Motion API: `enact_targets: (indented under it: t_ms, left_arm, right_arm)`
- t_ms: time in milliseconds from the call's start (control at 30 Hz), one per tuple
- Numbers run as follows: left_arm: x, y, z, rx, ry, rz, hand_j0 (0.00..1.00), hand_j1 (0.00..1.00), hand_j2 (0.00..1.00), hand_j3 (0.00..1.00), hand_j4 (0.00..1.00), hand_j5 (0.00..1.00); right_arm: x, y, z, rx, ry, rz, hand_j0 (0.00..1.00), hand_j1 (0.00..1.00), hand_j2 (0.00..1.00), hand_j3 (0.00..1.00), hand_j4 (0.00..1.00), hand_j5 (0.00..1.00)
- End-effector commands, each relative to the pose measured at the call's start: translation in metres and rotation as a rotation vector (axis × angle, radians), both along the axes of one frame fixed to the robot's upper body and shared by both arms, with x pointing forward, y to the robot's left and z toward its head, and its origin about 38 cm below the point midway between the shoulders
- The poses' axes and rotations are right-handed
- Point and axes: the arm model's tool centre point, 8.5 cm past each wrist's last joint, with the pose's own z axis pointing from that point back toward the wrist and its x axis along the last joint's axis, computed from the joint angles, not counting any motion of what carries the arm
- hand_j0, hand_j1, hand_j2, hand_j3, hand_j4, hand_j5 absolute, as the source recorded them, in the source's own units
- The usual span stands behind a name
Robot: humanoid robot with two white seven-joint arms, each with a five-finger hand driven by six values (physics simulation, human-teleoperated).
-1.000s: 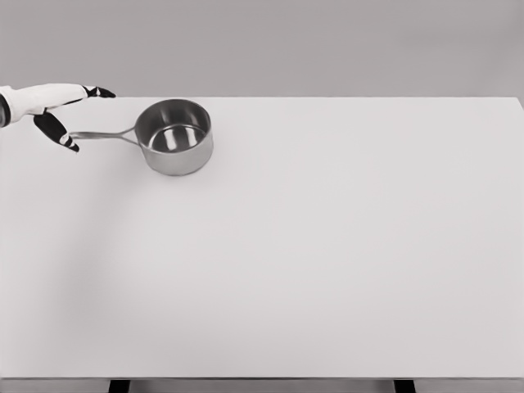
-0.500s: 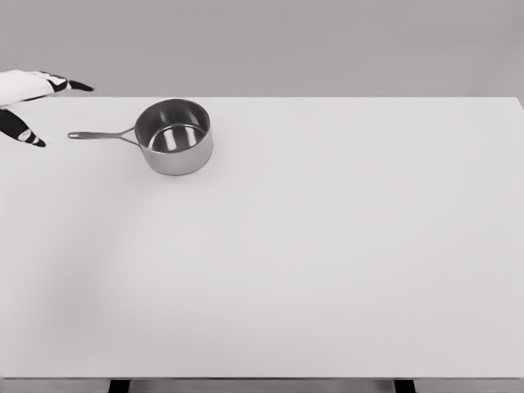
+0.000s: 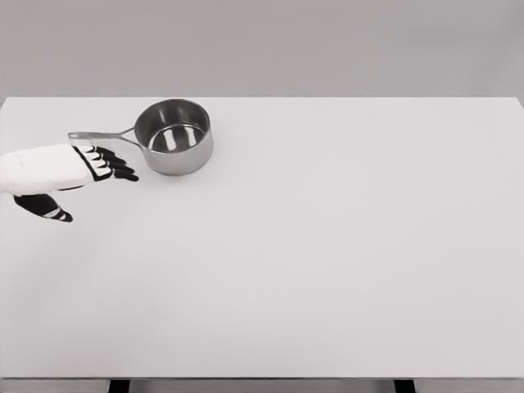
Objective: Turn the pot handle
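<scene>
Basically one head view only. Steel saucepan sits upright on the white table, off toward 10 o'clock from the table's middle, close to the far edge. Inside looks empty, shiny bottom visible. Its long handle sticks out flat toward 9 o'clock, thin metal rod, tip near the table's left side.

Left hand comes in from the left edge, at about 7 o'clock from the handle tip, below it in the picture. White back of hand, black fingers stretched out and pointing toward 3 o'clock, at the pan's lower wall. Thumb hangs apart below at 7 o'clock from the fingers. Hand is released, fingers extended, grasping nothing. Fingertips stop short of the pan wall, small gap showing; no contact with the handle either. Whether the hand is above the table or resting on it, cannot tell.

Two dark table legs peek out at the bottom edge.
</scene>
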Motion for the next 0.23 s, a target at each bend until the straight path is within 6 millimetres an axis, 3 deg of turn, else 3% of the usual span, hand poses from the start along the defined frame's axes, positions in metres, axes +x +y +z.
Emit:
enact_targets:
  t_ms: [0,200]
  left_arm:
    - [0.001,-0.002,-0.003,-0.017,0.006,0.003,1.0,1.0,1.0,1.0,1.0,1.0]
    - [0.005,0.007,-0.018,-0.031,0.039,0.046,1.0,1.0,1.0,1.0,1.0,1.0]
  right_arm:
    - [0.0,0.0,0.0,0.0,0.001,0.0,1.0,1.0,1.0,1.0,1.0,1.0]
    - [0.0,0.0,0.0,0.0,0.001,0.0,1.0,1.0,1.0,1.0,1.0,1.0]
